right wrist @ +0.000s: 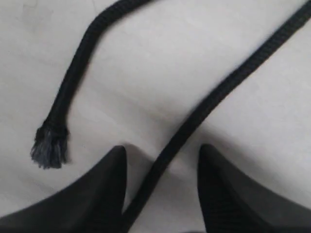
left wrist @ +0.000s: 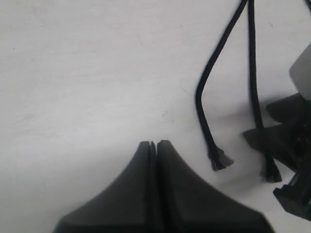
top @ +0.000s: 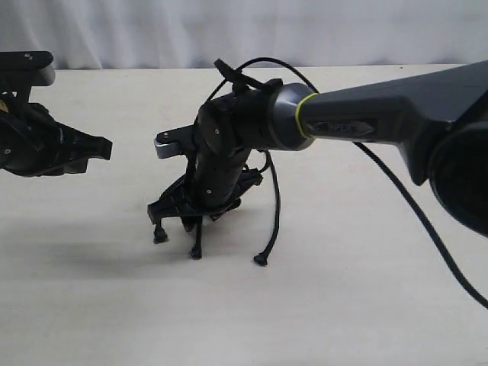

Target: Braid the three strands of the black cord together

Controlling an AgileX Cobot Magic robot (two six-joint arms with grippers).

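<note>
The right pincer [right wrist: 163, 154] stood low on the table [right wrist: 146, 58], fingers parted, one strand [right wrist: 214, 99] of the black cord [left wrist: 253, 73] running loose between them. A second strand [right wrist: 73, 73] lay just beside, a third strand [top: 273, 200] slightly farther out. Well apart, the left pincer [left wrist: 154, 144] hovered clenched, empty.
</note>
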